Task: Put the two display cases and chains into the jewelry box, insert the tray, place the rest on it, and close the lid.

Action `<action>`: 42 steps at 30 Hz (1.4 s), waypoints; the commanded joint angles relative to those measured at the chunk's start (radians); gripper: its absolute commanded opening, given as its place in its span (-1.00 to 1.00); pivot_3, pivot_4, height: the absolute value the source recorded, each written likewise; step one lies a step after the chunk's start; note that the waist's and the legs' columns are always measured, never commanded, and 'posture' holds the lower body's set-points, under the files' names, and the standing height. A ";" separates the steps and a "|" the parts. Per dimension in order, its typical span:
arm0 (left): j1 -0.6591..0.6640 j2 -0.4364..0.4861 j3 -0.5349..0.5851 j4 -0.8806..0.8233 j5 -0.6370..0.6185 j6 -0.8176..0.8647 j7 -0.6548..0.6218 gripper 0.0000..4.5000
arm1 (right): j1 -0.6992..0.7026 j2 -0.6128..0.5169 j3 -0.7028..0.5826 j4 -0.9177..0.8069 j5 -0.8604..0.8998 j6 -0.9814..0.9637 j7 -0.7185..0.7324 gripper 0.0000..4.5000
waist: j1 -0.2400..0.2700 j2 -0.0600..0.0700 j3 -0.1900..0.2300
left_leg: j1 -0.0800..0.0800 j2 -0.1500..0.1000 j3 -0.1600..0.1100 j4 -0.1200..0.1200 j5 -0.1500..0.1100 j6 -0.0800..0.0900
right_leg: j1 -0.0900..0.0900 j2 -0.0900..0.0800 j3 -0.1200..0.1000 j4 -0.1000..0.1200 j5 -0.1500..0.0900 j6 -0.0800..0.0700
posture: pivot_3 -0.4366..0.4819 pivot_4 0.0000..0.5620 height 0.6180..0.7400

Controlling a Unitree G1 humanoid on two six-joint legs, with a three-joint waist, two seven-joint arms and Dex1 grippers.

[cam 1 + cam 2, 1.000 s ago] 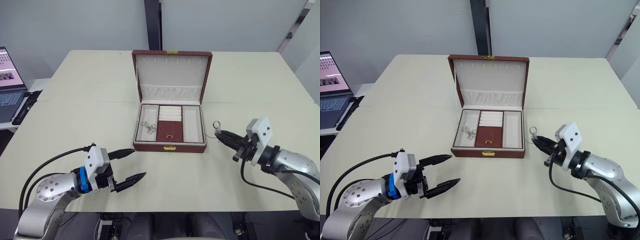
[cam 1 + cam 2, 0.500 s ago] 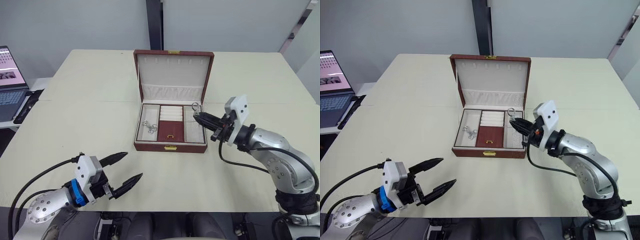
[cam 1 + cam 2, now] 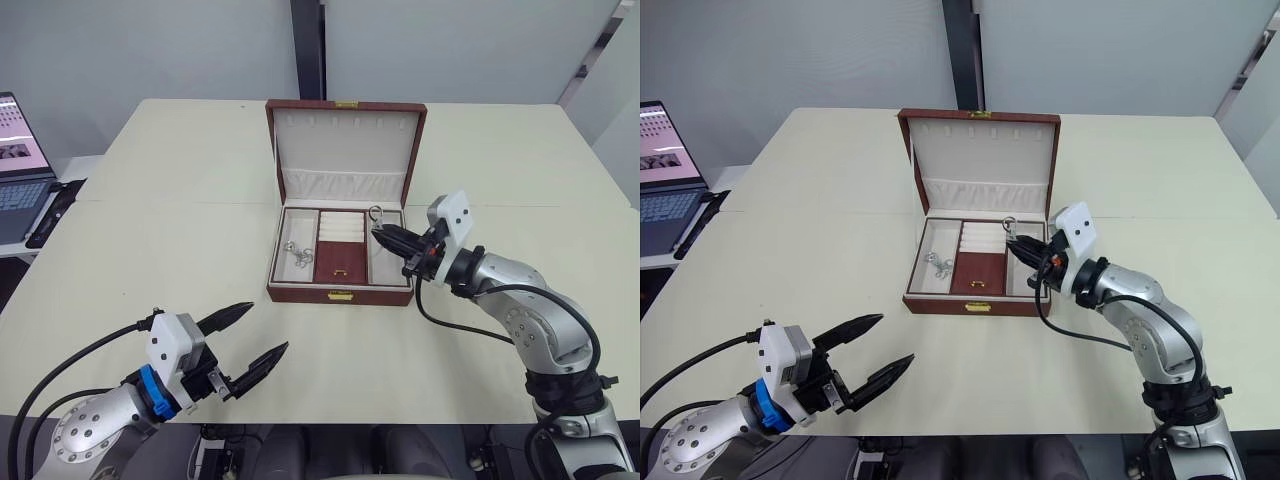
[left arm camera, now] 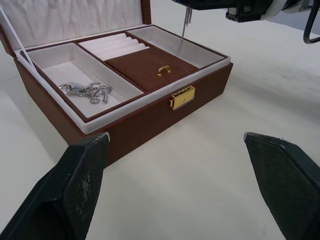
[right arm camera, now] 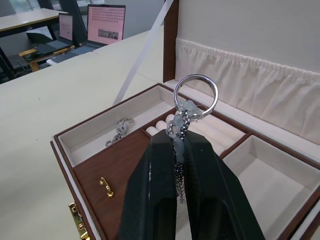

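The jewelry box (image 3: 340, 250) sits open in the middle of the table (image 3: 180, 220), lid up. The right gripper (image 3: 380, 234) is clamped on a chain (image 5: 178, 125) with a ring, over the box's right compartment. Another chain (image 3: 297, 252) lies in the left compartment. The left gripper (image 3: 250, 335), fingers apart, hangs over the table's near left

- An office or lab room: a large pale table (image 3: 180, 230) against plain grey walls (image 3: 150, 45).
- An open laptop (image 3: 18, 165) sits on a side desk (image 5: 30, 17) (more desks and screens behind).
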 commanded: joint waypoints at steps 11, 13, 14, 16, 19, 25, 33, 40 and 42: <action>-0.034 0.019 0.024 -0.027 -0.036 0.039 0.017 1.00 | 0.027 0.021 -0.040 0.006 0.010 -0.019 -0.009 -0.85 | 0.000 0.000 0.000 | 0.000 0.000 0.000 0.000 0.000 0.000 | 0.000 0.000 0.000 0.000 0.000 0.000 | -0.05 -0.47 1.00; -0.044 0.025 0.026 -0.027 -0.046 0.062 0.025 1.00 | 0.031 0.023 -0.049 0.005 0.020 -0.010 -0.009 -0.61 | 0.000 0.000 0.000 | 0.000 0.000 0.000 0.000 0.000 0.000 | 0.000 0.000 0.000 0.000 0.000 0.000 | -0.05 -0.47 1.00; -0.052 0.028 0.028 -0.028 -0.052 0.076 0.031 1.00 | 0.032 0.025 -0.054 0.003 0.022 -0.008 -0.009 -0.49 | 0.000 0.000 0.000 | 0.000 0.000 0.000 0.000 0.000 0.000 | 0.000 0.000 0.000 0.000 0.000 0.000 | -0.05 -0.47 1.00; -0.062 0.032 0.029 -0.027 -0.060 0.097 0.039 1.00 | 0.033 0.029 -0.062 0.002 0.026 -0.007 -0.012 -0.24 | 0.000 0.000 0.000 | 0.000 0.000 0.000 0.000 0.000 0.000 | 0.000 0.000 0.000 0.000 0.000 0.000 | -0.05 -0.47 1.00; -0.073 0.039 0.025 -0.014 -0.066 0.119 0.042 1.00 | 0.035 0.027 -0.070 0.005 0.028 -0.008 -0.010 0.13 | 0.000 0.000 0.000 | 0.000 0.000 0.000 0.000 0.000 0.000 | 0.000 0.000 0.000 0.000 0.000 0.000 | -0.05 -0.47 1.00; -0.093 0.055 0.036 0.044 -0.071 0.137 0.016 1.00 | 0.042 -0.015 -0.091 0.003 0.030 -0.026 0.034 0.94 | 0.000 0.000 0.000 | 0.000 0.000 0.000 0.000 0.000 0.000 | 0.000 0.000 0.000 0.000 0.000 0.000 | -0.05 -0.47 1.00; -0.106 0.095 0.113 0.190 -0.090 0.138 -0.075 1.00 | 0.104 -0.228 -0.173 0.052 0.058 -0.086 0.274 0.94 | 0.001 0.000 0.000 | 0.000 0.000 0.000 0.000 0.000 0.000 | 0.000 0.000 0.000 -0.001 0.000 0.000 | -0.05 -0.47 1.00; -0.164 0.212 0.245 0.354 -0.083 0.153 -0.121 1.00 | 0.174 -0.439 -0.261 0.234 -0.002 -0.205 0.454 0.94 | 0.002 0.000 0.001 | 0.000 0.000 0.000 0.000 0.000 0.000 | 0.000 0.000 0.000 -0.001 0.000 0.000 | -0.05 -0.47 1.00; -0.178 0.235 0.261 0.376 -0.073 0.167 -0.120 1.00 | 0.193 -0.467 -0.264 0.266 -0.024 -0.237 0.479 0.94 | 0.001 0.000 0.001 | 0.000 0.000 0.000 0.000 0.000 0.000 | 0.000 0.000 0.000 -0.001 0.000 0.000 | -0.05 -0.47 1.00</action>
